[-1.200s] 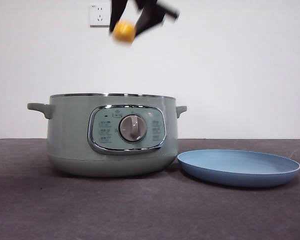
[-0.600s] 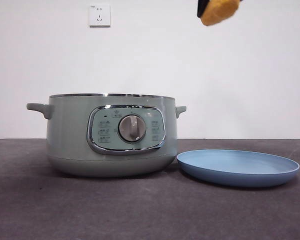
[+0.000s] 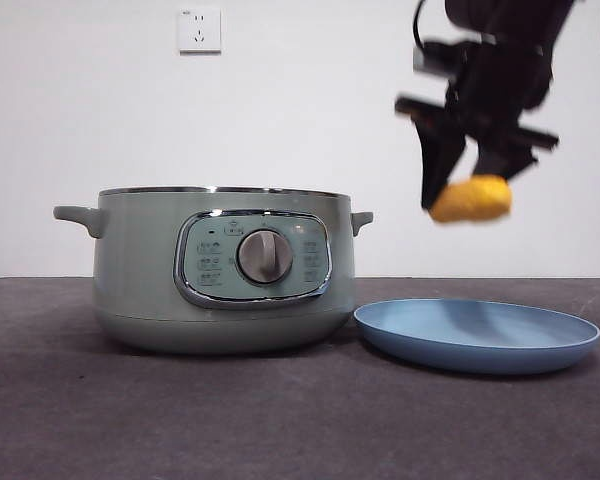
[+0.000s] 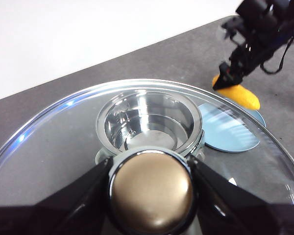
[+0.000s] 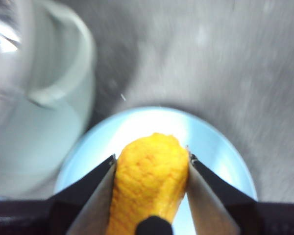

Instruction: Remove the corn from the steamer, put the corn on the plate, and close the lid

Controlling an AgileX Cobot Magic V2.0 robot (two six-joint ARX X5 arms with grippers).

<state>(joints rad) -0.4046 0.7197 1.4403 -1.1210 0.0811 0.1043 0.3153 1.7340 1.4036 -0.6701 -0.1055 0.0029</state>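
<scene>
My right gripper (image 3: pixel 468 188) is shut on the yellow-orange corn (image 3: pixel 475 203) and holds it in the air above the light-blue plate (image 3: pixel 477 335). In the right wrist view the corn (image 5: pixel 149 181) sits between the jaws with the plate (image 5: pixel 220 161) below it. The sage-green steamer (image 3: pixel 140 260) stands open to the left of the plate. My left gripper (image 4: pixel 151 171) is shut on the knob (image 4: pixel 152 191) of the glass lid (image 4: pixel 54 147) and holds it high above the steamer's steel bowl (image 4: pixel 149 120). The lid and left gripper are out of the front view.
The steamer's side handle (image 5: pixel 63 63) is close to the plate's rim. A wall socket (image 3: pixel 199 30) is on the white wall behind. The dark tabletop (image 3: pixel 280 420) runs in front of the pot and plate.
The right gripper has carried the corn from above the steamer rightward, then down to a spot over the plate. The steamer and plate have stayed in place.
</scene>
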